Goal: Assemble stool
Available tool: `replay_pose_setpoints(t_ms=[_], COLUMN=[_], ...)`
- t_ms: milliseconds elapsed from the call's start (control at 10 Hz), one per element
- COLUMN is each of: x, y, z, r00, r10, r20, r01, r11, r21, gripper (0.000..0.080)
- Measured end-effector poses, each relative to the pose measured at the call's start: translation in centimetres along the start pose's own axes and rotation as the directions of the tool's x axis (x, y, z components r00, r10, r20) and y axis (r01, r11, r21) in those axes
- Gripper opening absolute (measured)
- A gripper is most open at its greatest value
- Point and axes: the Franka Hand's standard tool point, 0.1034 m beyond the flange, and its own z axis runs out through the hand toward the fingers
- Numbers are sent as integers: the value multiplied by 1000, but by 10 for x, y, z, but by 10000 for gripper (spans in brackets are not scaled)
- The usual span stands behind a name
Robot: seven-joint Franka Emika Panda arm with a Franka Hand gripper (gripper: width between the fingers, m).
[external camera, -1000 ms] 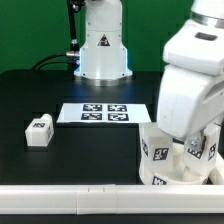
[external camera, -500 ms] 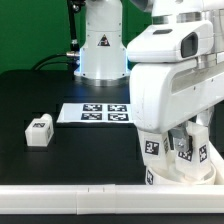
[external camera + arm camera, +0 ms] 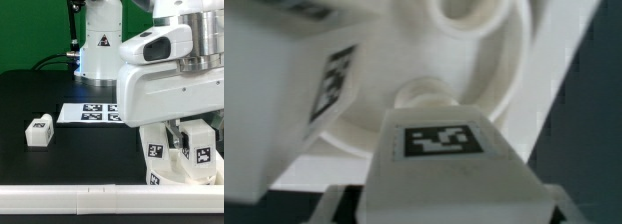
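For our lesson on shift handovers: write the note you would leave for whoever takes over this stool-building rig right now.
Claw: shut on the held leg, whose end meets the seat.
Things: seat at the exterior view's right, a second leg at it; a loose leg on the table, that view's left.
Done: unclear whether either leg is fully seated.
Left: finish the held leg, then fetch the loose leg.

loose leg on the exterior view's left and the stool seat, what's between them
Only bare black table, as the exterior view shows; the marker board lies just behind that line.
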Motion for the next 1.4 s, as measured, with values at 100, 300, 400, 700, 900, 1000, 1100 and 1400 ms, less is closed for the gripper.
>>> replay_pose_setpoints(t_ms=[100, 300, 400, 700, 900, 1000, 1100, 1400], x=[0, 0, 0, -2, -5, -5, -6, -9], y=[-2, 0, 0, 1, 2, 2, 2, -6], z=[0, 0, -1, 0, 0, 0, 0, 3], r00=[998, 984, 963, 751, 669, 633, 583, 200], r10=[64, 180, 269, 659, 742, 773, 812, 979], r20=[0, -2, -2, -50, -47, -41, -34, 23], r01=[-64, -180, -269, -658, -739, -770, -808, -976], r11=[998, 984, 963, 753, 671, 634, 584, 197], r21=[-5, -2, -1, 37, 69, 74, 78, 94], gripper=[334, 334, 334, 336, 337, 337, 337, 338])
